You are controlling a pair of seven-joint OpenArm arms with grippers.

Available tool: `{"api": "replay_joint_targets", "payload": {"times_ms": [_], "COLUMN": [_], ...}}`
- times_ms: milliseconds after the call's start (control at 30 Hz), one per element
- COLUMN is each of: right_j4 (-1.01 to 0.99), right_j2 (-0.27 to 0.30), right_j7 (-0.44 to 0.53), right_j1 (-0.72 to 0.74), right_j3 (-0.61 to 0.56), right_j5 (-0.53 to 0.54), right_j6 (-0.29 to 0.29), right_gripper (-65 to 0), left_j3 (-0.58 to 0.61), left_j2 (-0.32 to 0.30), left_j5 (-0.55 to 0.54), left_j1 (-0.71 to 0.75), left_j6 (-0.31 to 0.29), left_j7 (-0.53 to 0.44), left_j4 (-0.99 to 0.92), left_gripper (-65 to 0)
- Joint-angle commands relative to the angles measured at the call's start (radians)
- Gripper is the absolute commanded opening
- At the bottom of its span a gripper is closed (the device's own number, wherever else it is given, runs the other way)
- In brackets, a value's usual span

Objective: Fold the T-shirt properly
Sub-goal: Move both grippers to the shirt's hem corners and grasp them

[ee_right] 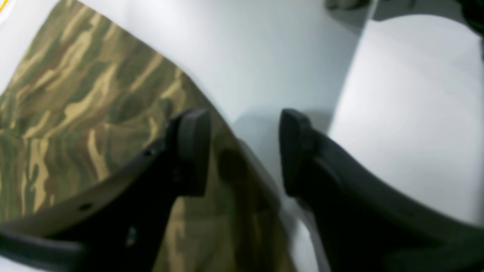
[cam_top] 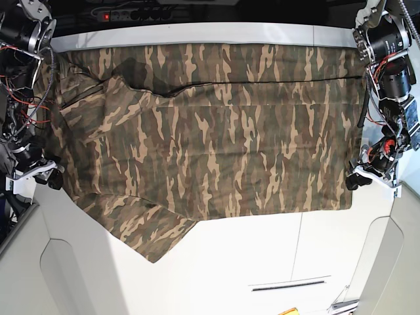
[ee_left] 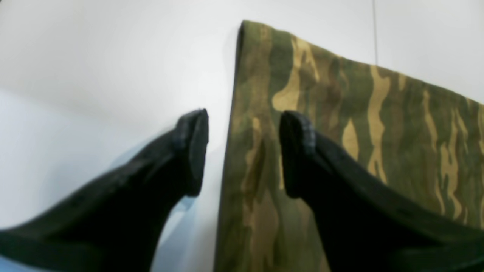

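Observation:
The camouflage T-shirt (cam_top: pixel 210 144) lies spread flat across the white table, with one sleeve (cam_top: pixel 141 230) pointing toward the front. My left gripper (cam_top: pixel 357 178) is at the shirt's right edge. In the left wrist view, the left gripper (ee_left: pixel 244 151) is open and straddles that straight edge of the T-shirt (ee_left: pixel 340 113), one finger over bare table, the other over cloth. My right gripper (cam_top: pixel 49 180) is at the shirt's left side. In the right wrist view, the right gripper (ee_right: pixel 244 151) is open above the shoulder edge of the T-shirt (ee_right: pixel 75 105), holding nothing.
The white table (cam_top: pixel 262 262) shows bare panels with seams in front of the shirt. Both arms' bases and cables stand at the far corners.

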Motion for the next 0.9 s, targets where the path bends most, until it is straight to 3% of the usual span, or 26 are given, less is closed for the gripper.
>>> {"api": "replay_joint_targets", "payload": {"times_ms": [0,300,567,633,800,867], "right_j4": [0.001,0.000,0.000,0.000,0.000,0.000], "right_j2": [0.011,-0.060,-0.080,-0.080,-0.080,-0.080], "right_j7": [0.003,0.006,0.006,0.006,0.006,0.005], "right_j1": [0.021,0.021,0.021,0.021,0.022,0.022], "right_j3": [0.003,0.002,0.000,0.000,0.000,0.000], "right_j5": [0.001,-0.002,-0.002,-0.002,-0.013,-0.032], "right_j6": [0.000,0.001,0.020,0.020,0.020,0.020], "right_gripper": [-35.7,-35.7,-36.2,-41.3,-62.8,-65.0], "left_j3": [0.005,0.013,0.013,0.013,0.013,0.013], "left_j2": [-0.016,0.018,0.028,0.028,0.028,0.028], "left_j5": [0.002,0.002,0.002,0.002,0.002,0.002], "left_j1": [-0.017,-0.018,-0.019,-0.019,-0.019,-0.019], "left_j6": [0.001,0.001,0.001,0.000,0.000,0.000], "left_j7": [0.004,0.004,0.005,0.005,0.005,0.005], "left_j4": [0.008,0.008,0.008,0.008,0.008,0.008], "left_gripper": [-31.9,-31.9,-32.6,-38.4,-58.6,-65.0]}}
